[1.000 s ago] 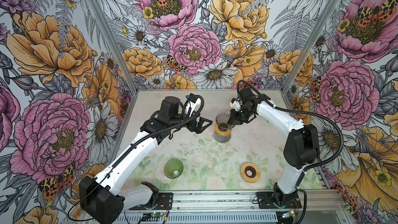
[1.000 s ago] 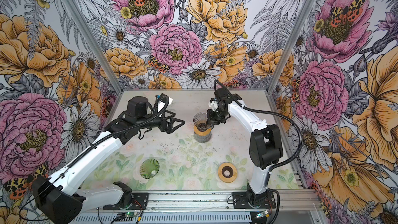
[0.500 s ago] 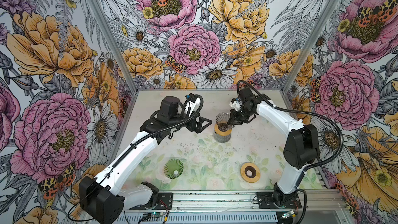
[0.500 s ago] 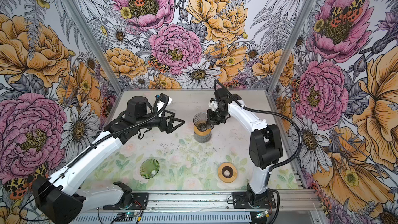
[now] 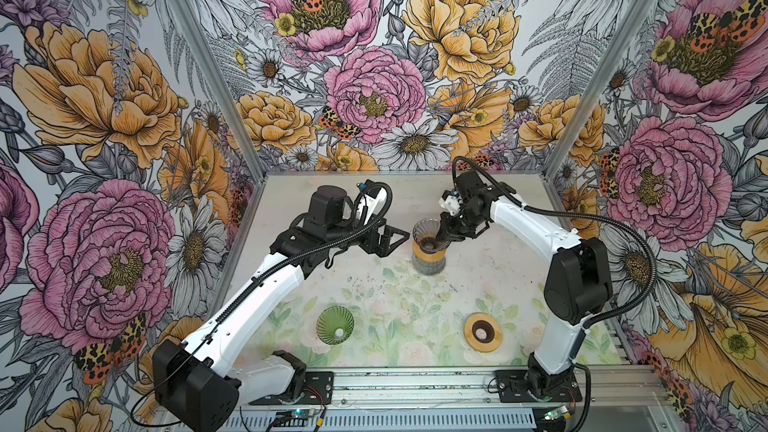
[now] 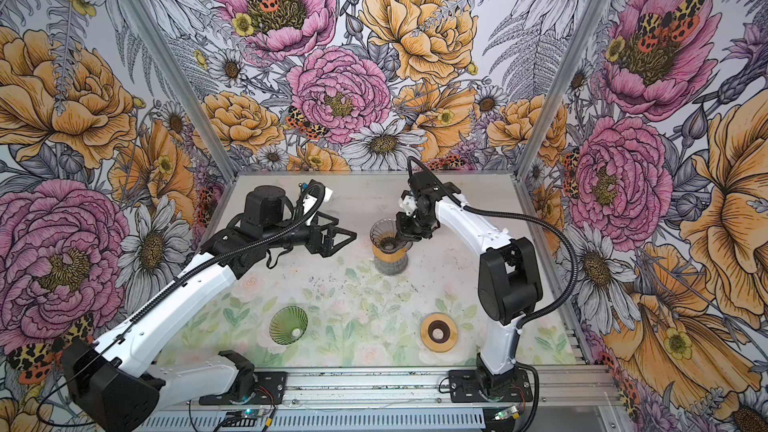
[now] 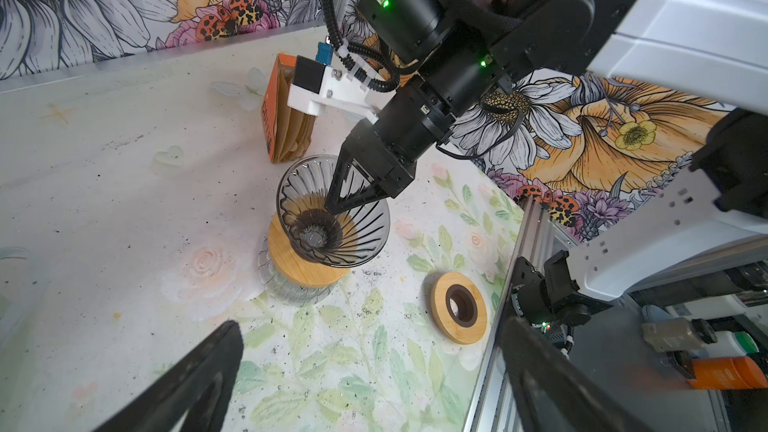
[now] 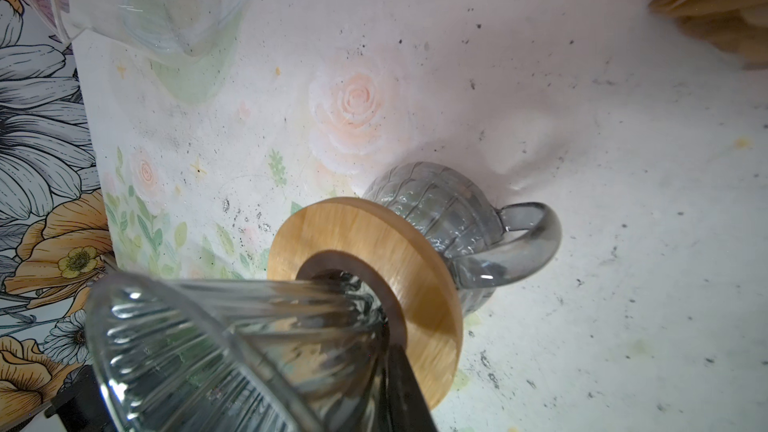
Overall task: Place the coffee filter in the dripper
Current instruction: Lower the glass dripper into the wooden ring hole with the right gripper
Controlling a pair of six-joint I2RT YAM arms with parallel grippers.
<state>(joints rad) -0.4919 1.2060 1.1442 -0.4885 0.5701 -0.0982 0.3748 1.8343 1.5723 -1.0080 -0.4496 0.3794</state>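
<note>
R end effector (image 7: 334, 206): narrow, nipping wall of smoky ribbed glass dripper (image 7: 365, 234), seated in wood collar (image 8: 374, 234) on grey glass carafe (image 8: 440, 209) | L end effector (image 5: 397, 243): wide, empty, held high, away from dripper | brown paper coffee filters (image 7: 293, 128): upright in orange box (image 7: 269, 122) on table (image 7: 104, 160), near dripper

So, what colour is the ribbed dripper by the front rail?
The ribbed glass dripper is green, clearest in both top views.

The smoky ribbed glass dripper (image 7: 361, 238) is empty, its tip in a wooden ring (image 7: 291, 263) atop a grey glass jug (image 8: 440, 205). Brown paper coffee filters (image 7: 293, 126) stand in an orange box (image 7: 269, 118) near it on the bench (image 7: 104, 168).
</note>
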